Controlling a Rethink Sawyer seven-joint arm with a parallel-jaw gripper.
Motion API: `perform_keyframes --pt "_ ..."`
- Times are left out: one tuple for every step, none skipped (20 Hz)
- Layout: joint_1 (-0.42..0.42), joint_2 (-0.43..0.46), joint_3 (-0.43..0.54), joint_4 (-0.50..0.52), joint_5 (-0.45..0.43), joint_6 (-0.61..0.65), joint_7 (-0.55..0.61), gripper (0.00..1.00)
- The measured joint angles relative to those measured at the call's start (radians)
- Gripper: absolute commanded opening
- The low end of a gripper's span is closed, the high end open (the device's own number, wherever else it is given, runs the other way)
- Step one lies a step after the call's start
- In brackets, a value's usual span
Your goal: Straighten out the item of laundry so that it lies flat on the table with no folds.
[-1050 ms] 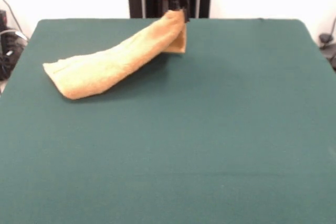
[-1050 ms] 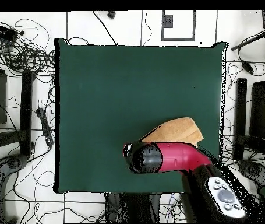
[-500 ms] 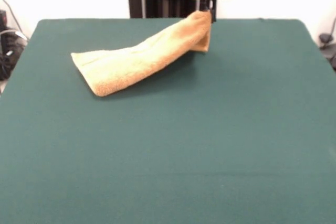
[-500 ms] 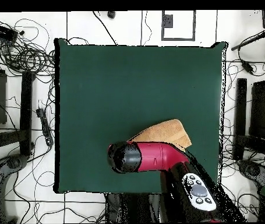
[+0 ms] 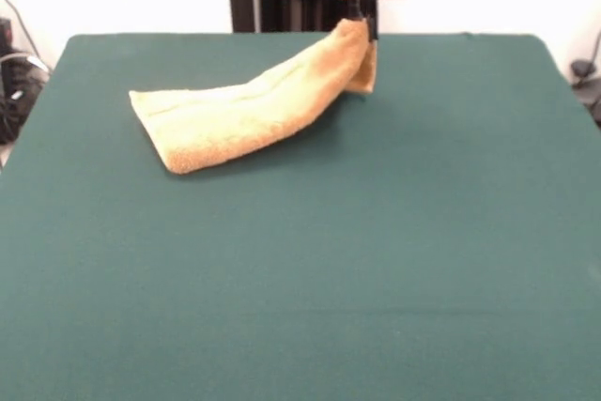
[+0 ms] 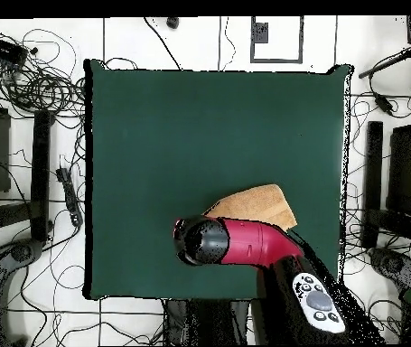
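Up at about twelve o'clock on the counter (image 5: pixel 300 260), the jaws (image 5: pixel 364 25) are clenched on one end of the towel (image 5: pixel 249 110), holding that end raised off the surface. Since half a second ago the red arm head has drifted a touch toward ten o'clock in the front view, while the towel's low end has barely shifted. From the pinched end the cloth slopes down toward eight o'clock, and its far end rests flat on the counter. It is a golden-tan terry cloth, nubbly and soft, folded lengthwise into a long thick strip with a short flap hanging under the grip. The counter is covered in plain, smooth dark green cloth.
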Motion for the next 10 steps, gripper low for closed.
perform_keyframes --pt "-0.004 0.0 0.0 0.0 0.001 0.0 0.0 0.0" --pt "-0.014 0.0 0.0 -0.002 0.001 0.0 0.0 0.0" --pt "-0.018 0.001 0.0 -0.002 0.001 0.0 0.0 0.0" --pt "-0.029 0.004 0.0 -0.005 0.0 0.0 0.0 0.0" --pt "-0.035 0.007 -0.001 -0.008 0.0 0.0 0.0 0.0" --pt "-0.047 0.015 -0.001 -0.013 0.001 0.0 0.0 0.0" --pt "-0.064 0.026 -0.001 -0.021 0.001 0.0 0.0 0.0" --pt "-0.07 0.03 -0.001 -0.023 0.001 0.0 0.0 0.0" --pt "-0.079 0.036 -0.001 -0.027 0.0 0.0 0.0 0.0" --pt "-0.091 0.043 -0.001 -0.032 0.0 0.0 0.0 0.0"
